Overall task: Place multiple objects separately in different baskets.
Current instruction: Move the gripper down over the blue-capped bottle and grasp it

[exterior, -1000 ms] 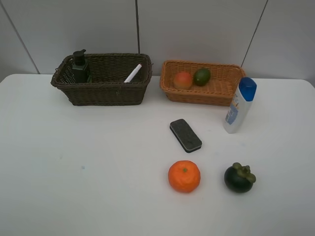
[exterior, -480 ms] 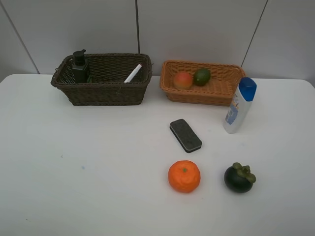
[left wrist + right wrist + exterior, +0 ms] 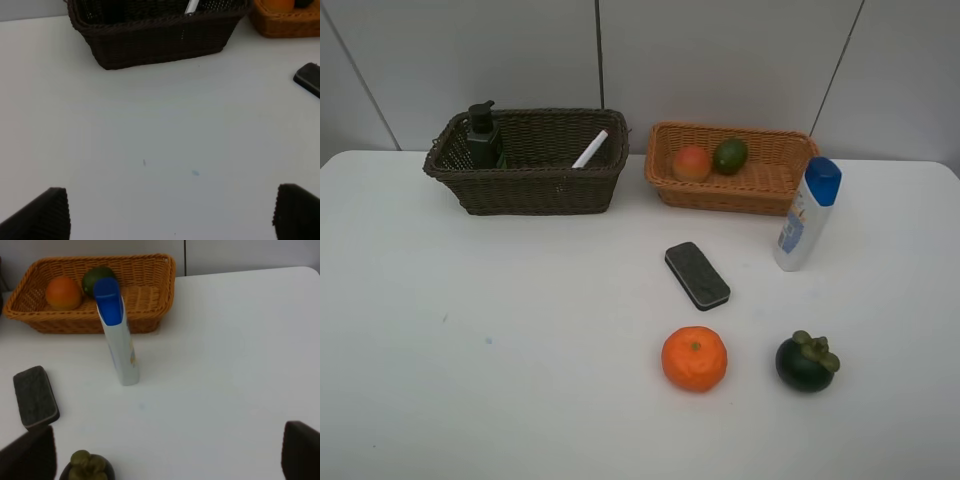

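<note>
The dark brown basket [image 3: 540, 190] at the back left holds the dark green pump bottle [image 3: 483, 135] and the white pink-tipped marker [image 3: 590, 149]. The light tan basket [image 3: 760, 190] at the back right holds the red-orange fruit [image 3: 691, 163] and the green fruit [image 3: 730, 155]. On the table lie the black eraser block [image 3: 697, 275], the orange fruit [image 3: 694, 358] and the dark fruit [image 3: 806, 362]. The white bottle with blue cap [image 3: 807, 214] stands upright. Neither arm shows in the exterior view. My left gripper [image 3: 170, 212] is open over bare table. My right gripper [image 3: 165, 450] is open near the dark fruit [image 3: 87, 467].
The white table [image 3: 470, 330] has a grey panelled wall [image 3: 720, 60] behind it. In the right wrist view the bottle [image 3: 117, 335] stands in front of the tan basket [image 3: 150, 290], with the eraser [image 3: 35, 396] beside it.
</note>
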Robot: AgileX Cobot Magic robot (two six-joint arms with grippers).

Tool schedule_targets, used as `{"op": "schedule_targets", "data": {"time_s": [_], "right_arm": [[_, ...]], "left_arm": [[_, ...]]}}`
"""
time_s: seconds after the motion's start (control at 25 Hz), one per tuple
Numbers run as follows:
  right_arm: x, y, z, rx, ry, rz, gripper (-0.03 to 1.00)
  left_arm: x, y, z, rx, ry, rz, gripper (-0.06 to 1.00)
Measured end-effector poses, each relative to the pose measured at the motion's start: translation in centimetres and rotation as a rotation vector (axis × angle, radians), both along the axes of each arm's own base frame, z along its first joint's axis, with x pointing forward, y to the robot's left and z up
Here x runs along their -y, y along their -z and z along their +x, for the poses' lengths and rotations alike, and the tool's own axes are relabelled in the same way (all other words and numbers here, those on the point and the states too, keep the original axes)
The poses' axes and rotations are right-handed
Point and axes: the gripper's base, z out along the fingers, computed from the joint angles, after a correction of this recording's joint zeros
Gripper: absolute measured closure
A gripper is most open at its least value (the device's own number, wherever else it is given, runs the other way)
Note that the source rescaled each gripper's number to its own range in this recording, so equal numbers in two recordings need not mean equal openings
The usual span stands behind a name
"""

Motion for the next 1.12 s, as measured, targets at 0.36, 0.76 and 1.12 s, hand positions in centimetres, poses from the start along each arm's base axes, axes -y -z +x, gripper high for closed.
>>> {"op": "schedule_targets", "data": {"time_s": [0.36, 0.76, 1.12], "right_arm": [[0.0, 0.0, 0.0, 0.000, 0.000, 0.000, -0.03], [0.0, 0.0, 0.7, -0.045, 0.000, 0.000, -0.03], [-0.1, -2.2, 9.6, -0.327, 0.031, 0.043, -0.03]], "left_arm": [[-0.1, 0.0, 0.0, 0.001, -0.005, 0.007, -0.06], [-0.1, 0.0, 0.0, 0.000, -0.026, 0.008, -0.06], [-0.1, 0.0, 0.0, 0.000, -0.027, 0.010, -0.06]]}}
